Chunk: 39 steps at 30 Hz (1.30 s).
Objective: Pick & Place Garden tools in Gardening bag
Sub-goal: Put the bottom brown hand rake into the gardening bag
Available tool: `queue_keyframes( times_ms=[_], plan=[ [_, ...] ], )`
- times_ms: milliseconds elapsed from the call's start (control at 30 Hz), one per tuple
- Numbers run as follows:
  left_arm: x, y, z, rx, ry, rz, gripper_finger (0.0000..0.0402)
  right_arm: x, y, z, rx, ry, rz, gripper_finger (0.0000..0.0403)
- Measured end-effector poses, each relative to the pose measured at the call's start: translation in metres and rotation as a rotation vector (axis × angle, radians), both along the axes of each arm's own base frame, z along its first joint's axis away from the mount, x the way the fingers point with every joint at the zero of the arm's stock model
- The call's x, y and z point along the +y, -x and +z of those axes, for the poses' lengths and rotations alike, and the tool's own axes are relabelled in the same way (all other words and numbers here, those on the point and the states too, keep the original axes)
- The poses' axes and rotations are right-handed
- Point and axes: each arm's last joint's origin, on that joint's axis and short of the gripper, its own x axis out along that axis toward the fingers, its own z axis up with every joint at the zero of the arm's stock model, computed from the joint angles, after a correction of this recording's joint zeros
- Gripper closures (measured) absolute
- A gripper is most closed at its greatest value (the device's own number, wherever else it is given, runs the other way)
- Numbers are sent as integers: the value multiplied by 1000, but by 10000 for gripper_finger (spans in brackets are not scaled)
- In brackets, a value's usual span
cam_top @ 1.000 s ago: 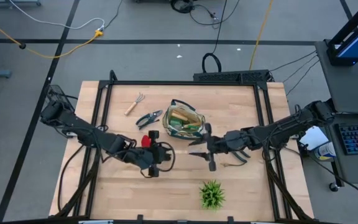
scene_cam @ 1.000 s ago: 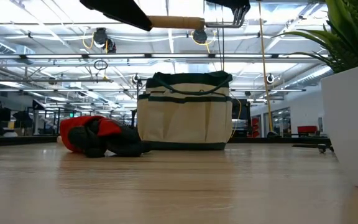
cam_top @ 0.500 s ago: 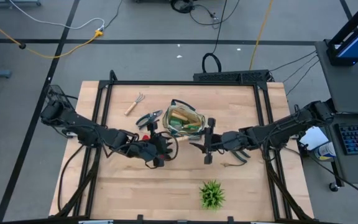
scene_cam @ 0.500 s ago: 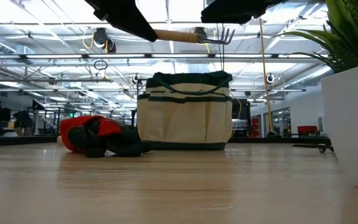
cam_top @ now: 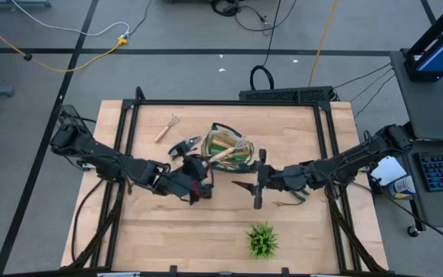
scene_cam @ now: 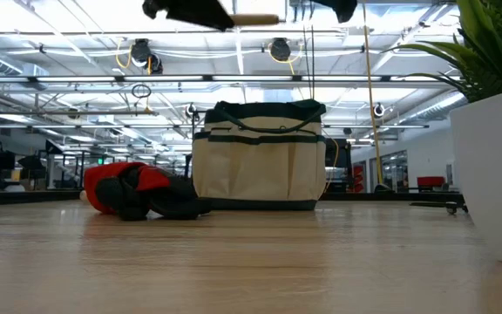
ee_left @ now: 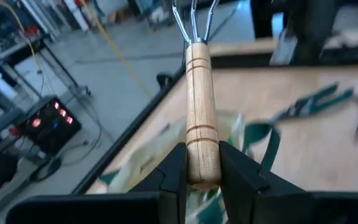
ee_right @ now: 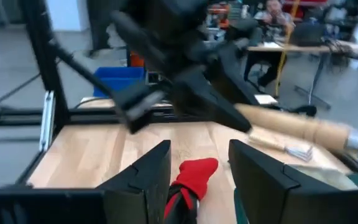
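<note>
Left jaws (ee_left: 202, 169) pinch the rake's wooden handle (ee_left: 199, 118); right jaws (ee_right: 199, 163) gape, seemingly empty.

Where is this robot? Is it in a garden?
Not a garden. It looks like a big indoor workshop or lab: ceiling lights run overhead, cables trail across the grey floor, and a keyboard sits beside the wooden table.

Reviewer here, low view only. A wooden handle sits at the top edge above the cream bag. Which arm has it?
Observer: The left end effector, its fingers shut on the rake handle.
Operator: Is it over the bag?
Observer: From above, the rake reaches over the gardening bag.
Operator: And the right arm?
Observer: Its end effector hangs open and empty, beside the bag.
</note>
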Motion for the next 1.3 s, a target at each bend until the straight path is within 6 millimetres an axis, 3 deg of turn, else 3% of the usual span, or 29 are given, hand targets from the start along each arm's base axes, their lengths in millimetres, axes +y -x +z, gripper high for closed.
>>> queue_keyframes(
  times_ms=[233, 800, 1033, 1300],
  plan=[
    [-6, -4, 14, -109, -23, -32, 335, -17, -3, 3, -62, -96, -213, 248],
    [-5, -7, 27, -213, -41, -7, 335, -44, -9, 24, -282, -192, -208, 248],
    [-3, -20, 16, -222, -57, 4, 335, -54, -12, 25, -321, -210, -237, 253],
    [-4, -35, -1, -206, -99, 51, 335, -59, -20, 16, -292, -220, -191, 292]
  ],
)
